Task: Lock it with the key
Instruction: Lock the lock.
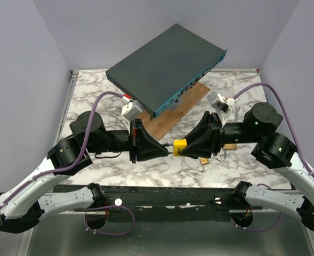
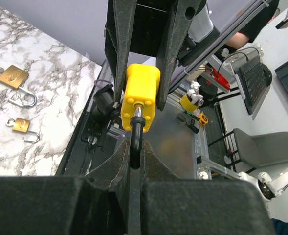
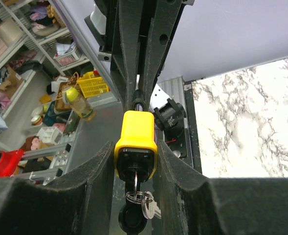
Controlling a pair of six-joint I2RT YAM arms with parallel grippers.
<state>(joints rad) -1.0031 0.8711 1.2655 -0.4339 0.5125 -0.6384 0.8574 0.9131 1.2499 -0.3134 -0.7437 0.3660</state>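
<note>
1. Left gripper [image 2: 135, 147] is pinched nearly shut on the black-sleeved shackle [image 2: 136, 128], at the bent end farthest from the body of the yellow padlock [image 2: 141, 95].
2. From where I stand, the right gripper [image 1: 184, 146] comes in from the opposite side. Its jaws stand at a middling width, clamped flat on the two sides of the yellow body.
3. So the padlock hangs in the air between the two arms, above the near edge of the marble table [image 1: 93, 90], touching nothing else.
4. Its long axis runs along the line joining the grippers: shackle end toward the left arm, keyhole end toward the right arm's wrist.
5. Everything turns on the key [image 3: 134, 181]. It sits in the keyhole on the face turned into the right gripper's own gap, with a ring and a second key dangling below it.
6. That puts the key nearest the right arm, yet tucked behind its fingertips where that arm cannot turn it. The left gripper is at the far end of the shackle, with the whole padlock between it and the key.
7. My guess is that the shackle needs pressing home along that same axis first, and one gripper must let go to reach the key.
8. Two brass padlocks [image 2: 14, 77] lie on the table, well apart from all this.
</note>
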